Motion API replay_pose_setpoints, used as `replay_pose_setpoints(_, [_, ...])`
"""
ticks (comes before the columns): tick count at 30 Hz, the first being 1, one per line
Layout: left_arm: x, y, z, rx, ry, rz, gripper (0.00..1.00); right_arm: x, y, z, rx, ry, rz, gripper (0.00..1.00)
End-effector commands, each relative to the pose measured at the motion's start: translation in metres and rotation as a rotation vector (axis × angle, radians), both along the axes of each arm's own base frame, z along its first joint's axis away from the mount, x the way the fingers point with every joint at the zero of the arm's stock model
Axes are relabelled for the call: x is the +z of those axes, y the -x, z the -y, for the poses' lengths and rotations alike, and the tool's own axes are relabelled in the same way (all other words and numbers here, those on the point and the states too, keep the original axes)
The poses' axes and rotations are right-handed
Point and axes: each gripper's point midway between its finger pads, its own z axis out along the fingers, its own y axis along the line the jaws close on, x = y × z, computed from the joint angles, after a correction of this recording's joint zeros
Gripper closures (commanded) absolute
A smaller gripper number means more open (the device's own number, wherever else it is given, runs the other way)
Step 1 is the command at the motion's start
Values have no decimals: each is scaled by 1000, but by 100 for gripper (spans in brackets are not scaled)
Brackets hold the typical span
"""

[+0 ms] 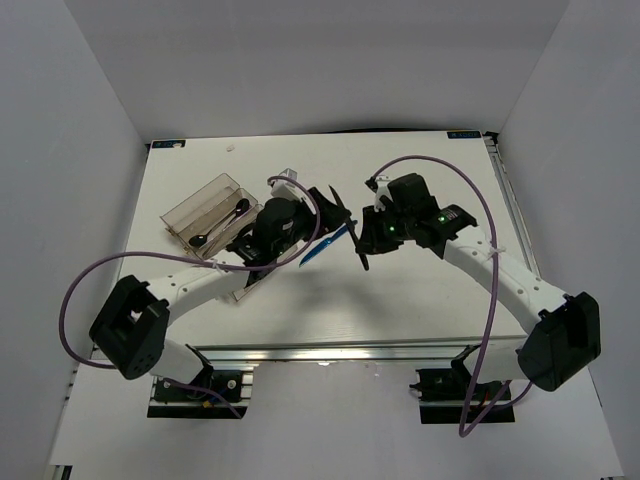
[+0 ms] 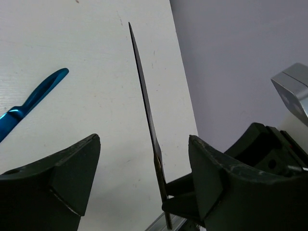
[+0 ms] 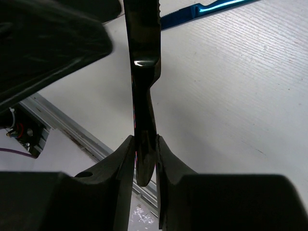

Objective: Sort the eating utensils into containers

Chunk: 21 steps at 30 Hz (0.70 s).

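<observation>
Clenched in the right claw (image 3: 144, 144), a slim, glossy black utensil (image 3: 143, 72), flat and almost blade-thin seen edge-on, pinched near one end between two matte dark fingers (image 3: 120, 159) and raised above the surface. Left claw (image 2: 143, 154) released, its chunky, wedge-shaped matte black pads (image 2: 72, 168) standing wide on either side of the same black piece without touching it (which sort of utensil, hard to tell from these angles). Flat on the white, faintly grained surface (image 1: 400, 290), just beside both claws, a shiny metallic-blue knife (image 1: 325, 247), slim and tapered. Further left, a clear, slightly smoky plastic rectangular tray (image 1: 188, 206) with long narrow compartments, partly hidden under the left arm (image 1: 190, 285), two black spoons (image 1: 238, 210) lying inside. Along the near edge, a bright aluminium rail (image 1: 330, 352). All around, plain matte pale-grey walls (image 1: 320, 60).
</observation>
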Motion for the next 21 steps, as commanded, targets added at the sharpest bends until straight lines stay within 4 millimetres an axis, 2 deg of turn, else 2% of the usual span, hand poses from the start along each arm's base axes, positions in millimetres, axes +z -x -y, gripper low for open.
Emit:
replay_pose_setpoints(1, [22, -5, 11, -14, 61, 31, 18, 32, 2, -13, 38, -83, 64, 100])
replay_pose_setpoints(7, [12, -7, 25, -45, 78, 4, 32, 38, 8, -22, 69, -101, 72, 100])
replay_pose_setpoints(9, [11, -10, 28, -42, 84, 1, 47, 39, 9, -24, 76, -104, 73, 100])
replay_pose_setpoints(10, [10, -10, 29, -43, 85, -2, 63, 39, 10, -24, 77, -103, 72, 100])
replay_pose_setpoints(12, [7, -7, 34, -73, 89, -17, 75, 38, 10, -25, 79, -102, 75, 100])
replay_pose_setpoints(13, [8, -7, 35, -74, 88, -16, 94, 37, 10, -25, 76, -99, 75, 100])
replay_pose_setpoints(14, [6, -7, 35, -74, 83, -24, 100, 37, 9, -24, 71, -96, 83, 100])
replay_pose_setpoints(16, [3, -8, 32, -61, 66, -41, 100, 36, 8, -21, 58, -89, 92, 100])
replay_pose_setpoints(19, [-4, -18, 11, 38, -1, -68, 100, 38, 1, -11, -12, -74, 133, 68])
replay_pose_setpoints(20, [-4, -21, 4, 66, -12, -76, 100, 38, -4, -4, -53, -53, 155, 32])
replay_pose_setpoints(21, [1, -30, -13, 115, -11, -74, 100, 37, -6, 2, -78, -41, 163, 14])
